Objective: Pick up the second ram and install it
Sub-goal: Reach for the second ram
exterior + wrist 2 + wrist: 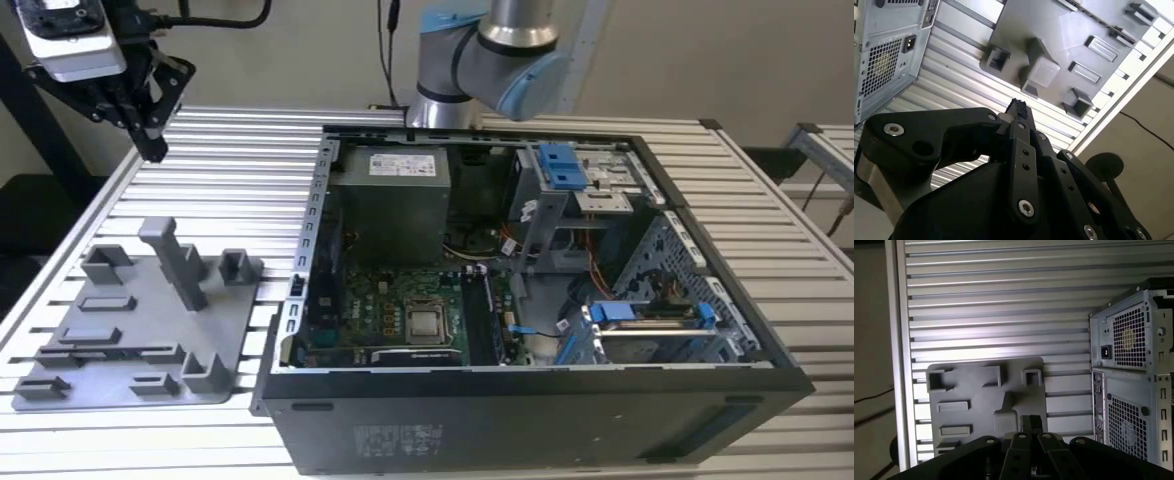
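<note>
My gripper point(152, 150) hangs high over the table's far corner at the exterior view's left, beyond the grey plastic tray point(227, 330). Its black fingers point down and are pressed together; I see nothing between them. In both wrist views the closed fingertips point(1016, 106) point(1031, 421) sit above the tray point(1054, 25) point(984, 400) with its upright posts and shallow slots. The second ram is hidden. The open computer case point(534, 385) lies on its side at the centre, with the motherboard point(400, 310) and its narrow memory slots point(483, 320) exposed.
The arm's base point(487, 60) stands behind the case. Inside the case are a power supply point(394, 200), blue drive brackets point(561, 165) and loose cables. The case's rear panel point(1129, 380) rises beside the tray. Ribbed aluminium tabletop point(227, 140) lies around the tray.
</note>
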